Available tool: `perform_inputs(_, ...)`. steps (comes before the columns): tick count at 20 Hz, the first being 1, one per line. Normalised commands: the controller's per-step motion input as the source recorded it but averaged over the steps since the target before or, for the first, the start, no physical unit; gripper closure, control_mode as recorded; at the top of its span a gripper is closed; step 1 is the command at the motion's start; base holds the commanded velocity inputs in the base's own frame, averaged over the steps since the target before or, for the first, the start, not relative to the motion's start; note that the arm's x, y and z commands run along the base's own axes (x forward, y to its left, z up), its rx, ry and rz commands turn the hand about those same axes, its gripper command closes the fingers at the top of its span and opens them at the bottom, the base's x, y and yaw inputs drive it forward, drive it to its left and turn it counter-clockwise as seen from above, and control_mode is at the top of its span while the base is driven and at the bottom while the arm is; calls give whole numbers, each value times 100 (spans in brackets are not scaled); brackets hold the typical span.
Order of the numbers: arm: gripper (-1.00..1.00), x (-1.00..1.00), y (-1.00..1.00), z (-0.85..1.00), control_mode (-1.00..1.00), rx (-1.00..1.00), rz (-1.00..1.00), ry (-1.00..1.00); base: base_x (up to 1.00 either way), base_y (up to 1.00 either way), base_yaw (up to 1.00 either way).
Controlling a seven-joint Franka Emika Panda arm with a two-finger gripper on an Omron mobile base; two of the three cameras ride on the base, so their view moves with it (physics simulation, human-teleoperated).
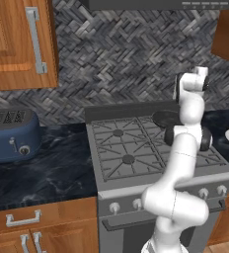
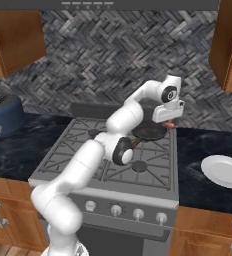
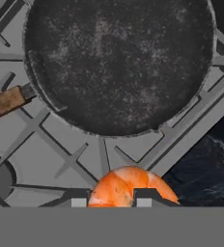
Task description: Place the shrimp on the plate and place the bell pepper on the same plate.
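Item: shrimp (image 3: pixel 131 185); orange, curved; clenched between the two tips of the gripper (image 3: pixel 111 201), raised above the stove (image 2: pixel 138 172) at its right rear corner, beside the frying pan (image 3: pixel 119 62).
Item: gripper; in the right base view it hangs over the pan's far edge, an orange speck showing beneath it.
Item: frying pan; dark, round, nothing in it; wooden handle (image 3: pixel 5 101) pointing away to one side.
Item: plate (image 2: pixel 225 171); white, round, bare; on the dark table (image 2: pixel 198 150) right of the stove, well apart from the gripper.
Item: bell pepper; cannot be made out.
Step in hand, as judged: carrying the shrimp to the plate.
Handling advice: keep the grip firm, since the piece is tiny and could slip; travel right and forward at height, clear of the pan rim; lower over the plate's middle before letting go, so the shrimp does not roll off the shallow rim.
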Motion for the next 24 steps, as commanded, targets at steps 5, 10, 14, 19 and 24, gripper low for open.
perform_inputs(5,100,-69,-24,3,-100,0,-7,0,0,0,0)
perform_inputs(10,100,-67,-25,0,-100,-1,-6,-8,0,0,0)
perform_inputs(14,100,-58,-41,0,-100,-7,-5,-15,0,0,0)
perform_inputs(19,100,-55,-31,-9,-100,-13,-4,-15,0,0,0)
perform_inputs(24,100,-56,-19,-18,-100,-17,-5,-11,0,0,0)
